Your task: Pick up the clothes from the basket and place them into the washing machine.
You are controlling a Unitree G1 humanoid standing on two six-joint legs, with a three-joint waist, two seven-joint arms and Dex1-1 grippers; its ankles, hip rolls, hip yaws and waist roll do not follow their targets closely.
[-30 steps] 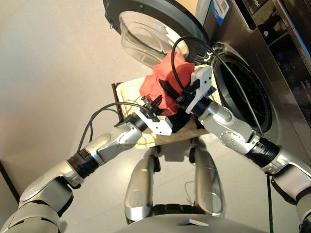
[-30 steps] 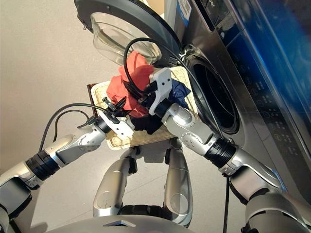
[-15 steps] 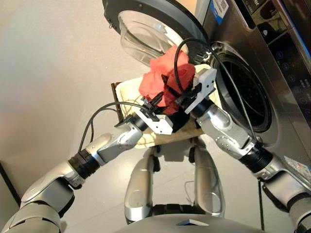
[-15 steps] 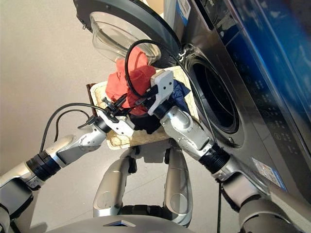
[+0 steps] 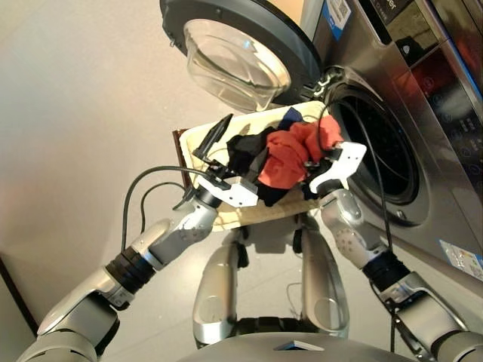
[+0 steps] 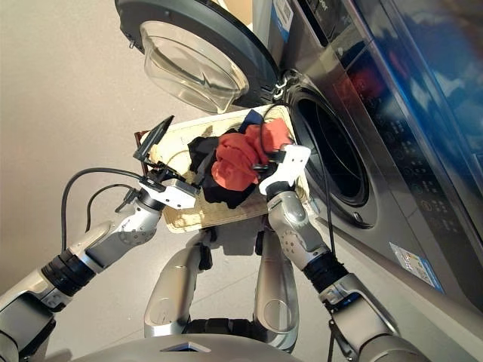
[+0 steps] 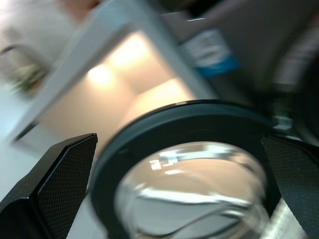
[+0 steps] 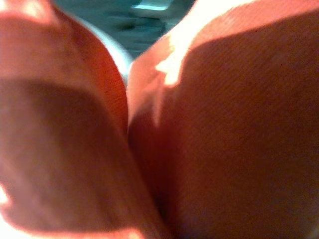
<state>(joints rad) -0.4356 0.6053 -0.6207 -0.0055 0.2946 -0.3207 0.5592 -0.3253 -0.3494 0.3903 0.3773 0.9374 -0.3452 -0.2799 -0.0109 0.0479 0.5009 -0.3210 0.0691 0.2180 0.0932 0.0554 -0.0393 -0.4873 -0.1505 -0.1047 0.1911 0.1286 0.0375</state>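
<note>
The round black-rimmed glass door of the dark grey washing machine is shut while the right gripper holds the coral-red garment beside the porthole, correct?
Not quite: the round black-rimmed glass door stands open, as the left eye view shows. The rest holds: the right gripper holds the coral-red garment beside the porthole of the dark grey washing machine.

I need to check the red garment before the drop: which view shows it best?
The right eye view: the whole red garment shows, bunched at the right gripper over the basket, beside the drum opening. The left eye view shows the same. The right wrist view shows only red cloth filling the picture; the left wrist view shows none.
</note>
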